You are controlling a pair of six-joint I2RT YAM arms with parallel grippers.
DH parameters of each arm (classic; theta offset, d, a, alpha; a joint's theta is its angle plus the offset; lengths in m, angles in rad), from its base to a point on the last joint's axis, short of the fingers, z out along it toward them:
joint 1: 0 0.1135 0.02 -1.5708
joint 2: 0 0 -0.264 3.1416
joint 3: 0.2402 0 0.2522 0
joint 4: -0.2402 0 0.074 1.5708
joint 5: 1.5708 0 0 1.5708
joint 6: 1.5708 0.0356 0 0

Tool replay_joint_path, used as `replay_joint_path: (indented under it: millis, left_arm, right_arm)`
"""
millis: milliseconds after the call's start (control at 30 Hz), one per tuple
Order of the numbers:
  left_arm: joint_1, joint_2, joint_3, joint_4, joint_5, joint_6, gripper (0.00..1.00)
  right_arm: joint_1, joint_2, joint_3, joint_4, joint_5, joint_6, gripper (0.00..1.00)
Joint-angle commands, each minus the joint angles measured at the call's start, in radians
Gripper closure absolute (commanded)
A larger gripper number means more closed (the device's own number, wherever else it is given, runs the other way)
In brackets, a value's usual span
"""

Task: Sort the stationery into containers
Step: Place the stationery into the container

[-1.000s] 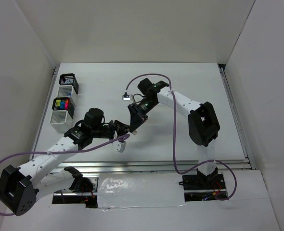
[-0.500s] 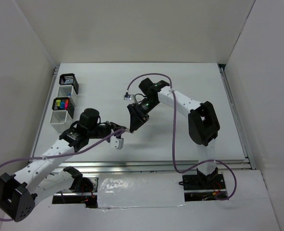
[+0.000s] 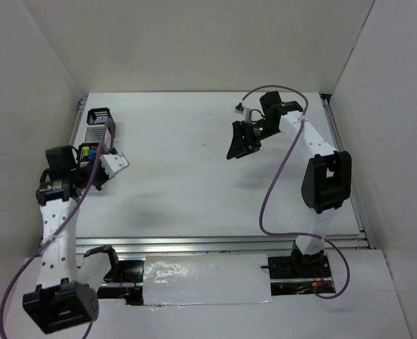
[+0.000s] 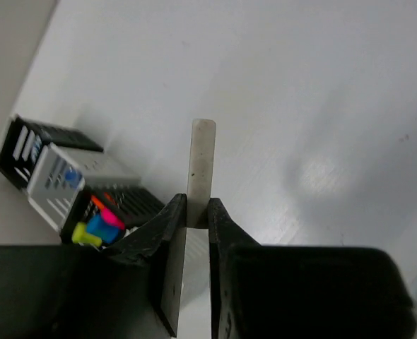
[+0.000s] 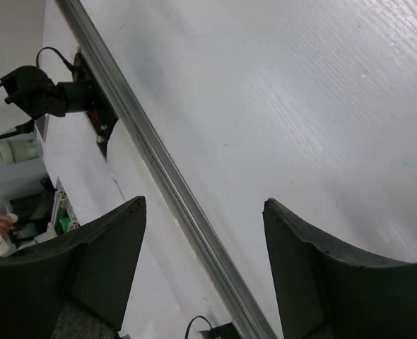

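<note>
- Left wrist view: beige eraser [image 4: 201,169] is pinched in the left gripper [image 4: 196,213], up above the table near the cup row [image 4: 49,166].
- Looks like the carry step. Next it needs lining up over a cup, then letting go.
- Right gripper [image 5: 203,233] gapes empty, well apart.

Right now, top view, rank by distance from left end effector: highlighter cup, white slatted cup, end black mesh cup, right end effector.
From left end effector:
1. highlighter cup, just to its left
2. white slatted cup, next back in the row
3. end black mesh cup, row's far end
4. right end effector, far off to the right
</note>
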Motion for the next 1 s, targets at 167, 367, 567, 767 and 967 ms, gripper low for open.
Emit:
replay_joint_path:
  millis: [167,367,567,767,967]
  left_arm:
    - [0.415,0.365,0.35,-0.412,0.088,0.3,1.0]
    - [0.514,0.585,0.581,-0.622,0.054,0.501,0.94]
    - [0.476,0.651,0.625,-0.598,-0.081,0.524,0.93]
    - [0.439,0.706,0.62,-0.579,-0.161,0.495,0.92]
    - [0.387,0.743,0.628,-0.486,-0.24,0.403,0.9]
  right_arm:
    - [0.031,-0.086,-0.053,0.015,0.035,-0.021,0.27]
    - [0.032,-0.089,-0.086,0.025,0.037,-0.024,0.28]
    - [0.029,-0.095,-0.101,0.034,0.047,-0.027,0.29]
    - [0.02,-0.095,-0.109,0.025,0.047,-0.035,0.29]
    - [0.02,-0.09,-0.113,0.023,0.049,-0.036,0.3]
